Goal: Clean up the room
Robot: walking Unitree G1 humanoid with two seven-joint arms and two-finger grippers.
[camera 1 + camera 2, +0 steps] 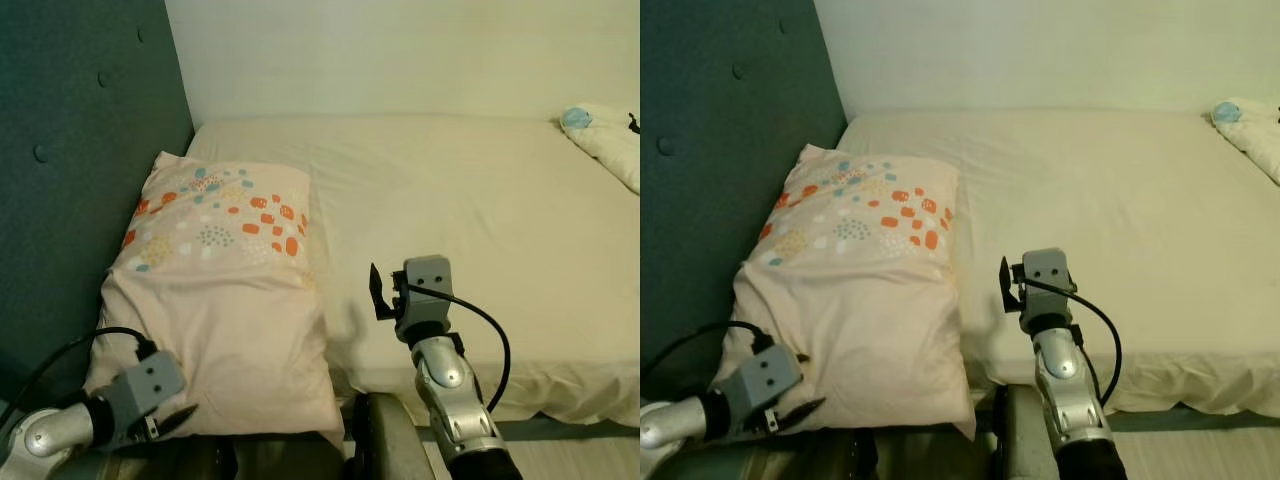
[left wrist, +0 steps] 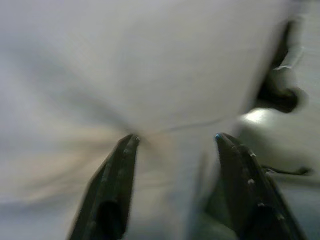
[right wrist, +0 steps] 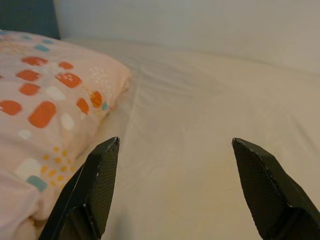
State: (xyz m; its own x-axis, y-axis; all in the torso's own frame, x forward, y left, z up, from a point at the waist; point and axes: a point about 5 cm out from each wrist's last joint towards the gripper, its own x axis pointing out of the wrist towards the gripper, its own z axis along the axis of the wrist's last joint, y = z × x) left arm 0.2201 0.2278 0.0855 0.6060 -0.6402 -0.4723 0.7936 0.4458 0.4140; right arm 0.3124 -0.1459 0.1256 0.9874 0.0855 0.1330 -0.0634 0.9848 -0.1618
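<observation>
Left tool (image 1: 180, 416) is held low and spread open; right tool (image 3: 175, 192) is raised, fingers wide apart.

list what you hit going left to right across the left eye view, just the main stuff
teal headboard → left gripper → patterned pillow → right gripper → bare sheet of the bed → second pillow at the right edge
</observation>
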